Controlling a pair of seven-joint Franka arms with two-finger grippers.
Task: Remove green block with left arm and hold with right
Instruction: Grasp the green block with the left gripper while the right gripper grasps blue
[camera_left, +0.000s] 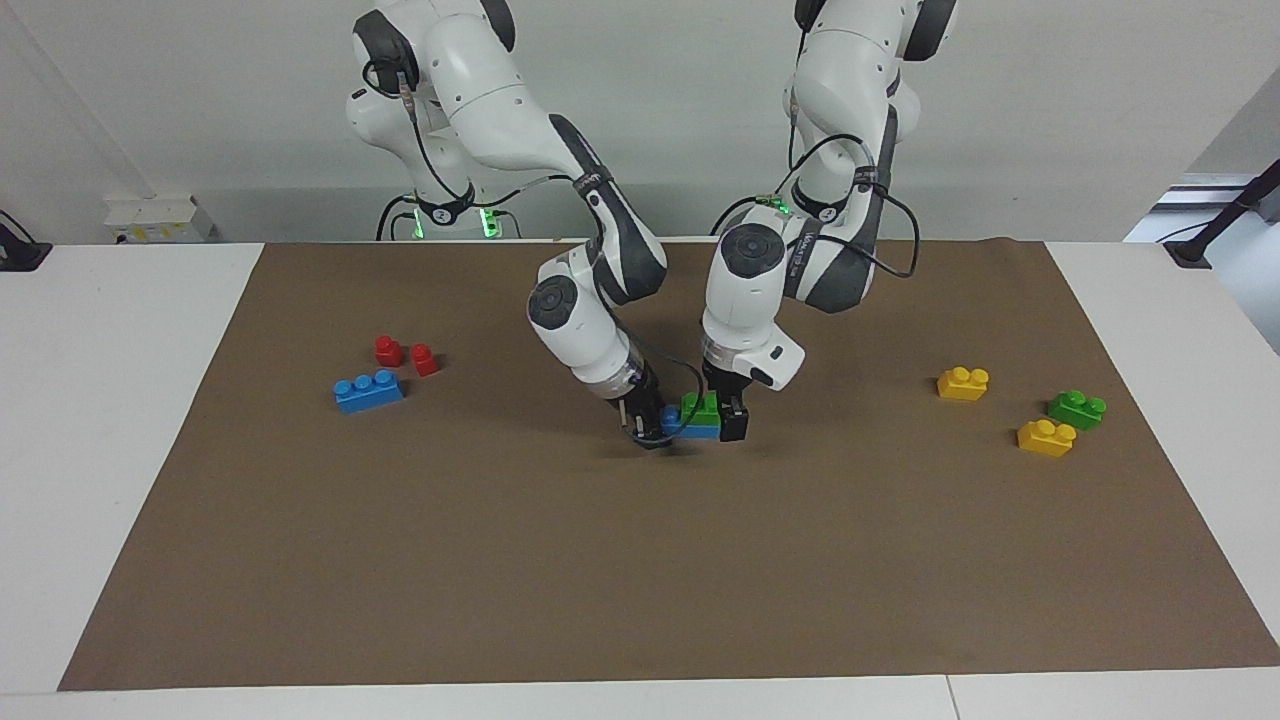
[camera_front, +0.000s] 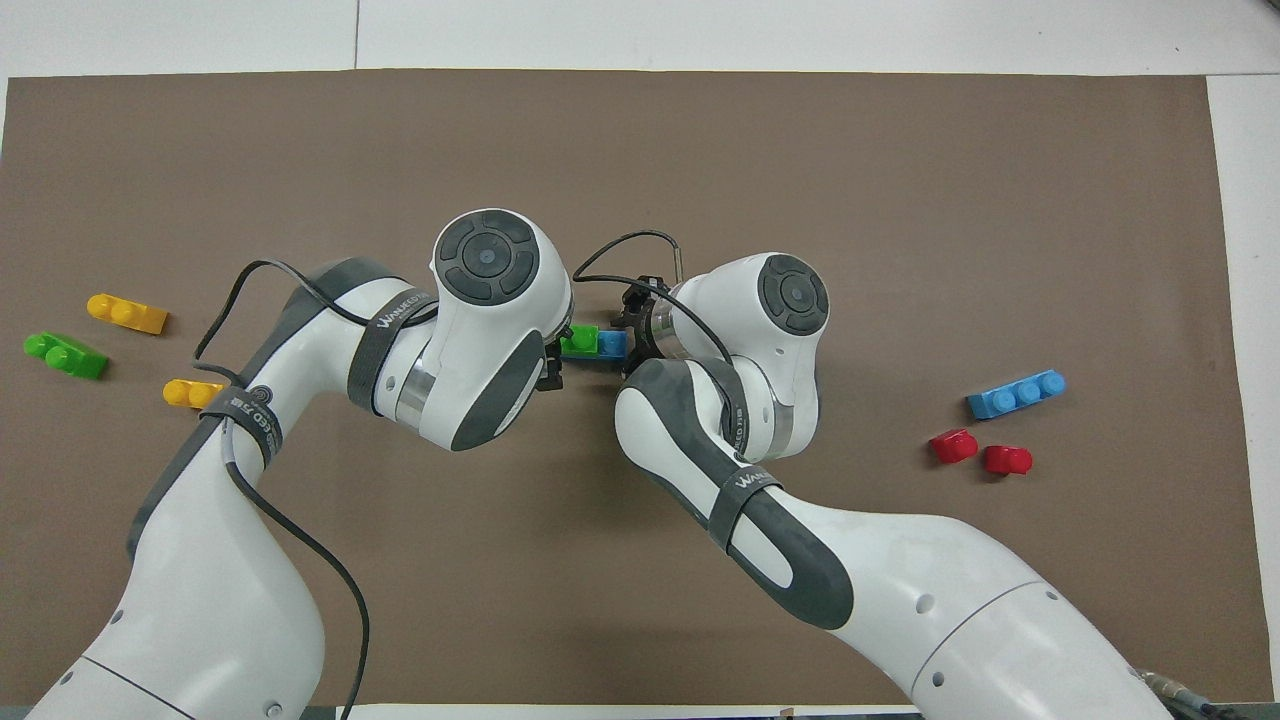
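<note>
The green block (camera_left: 703, 406) (camera_front: 577, 342) sits stacked on a blue brick (camera_left: 697, 431) (camera_front: 612, 344) at the middle of the brown mat. My right gripper (camera_left: 648, 422) (camera_front: 630, 342) comes in low from the right arm's end, its fingers closing on the blue brick's bare end. My left gripper (camera_left: 724, 412) (camera_front: 552, 355) hangs straight down over the green block's other end. It is open, and one dark finger (camera_left: 736, 421) shows beside the block. The other finger is hidden by the wrist.
Toward the left arm's end lie another green brick (camera_left: 1077, 408) (camera_front: 64, 354) and two yellow bricks (camera_left: 963, 383) (camera_left: 1046, 438). Toward the right arm's end lie a blue brick (camera_left: 369, 390) (camera_front: 1016, 394) and two red pieces (camera_left: 389, 350) (camera_left: 424, 359).
</note>
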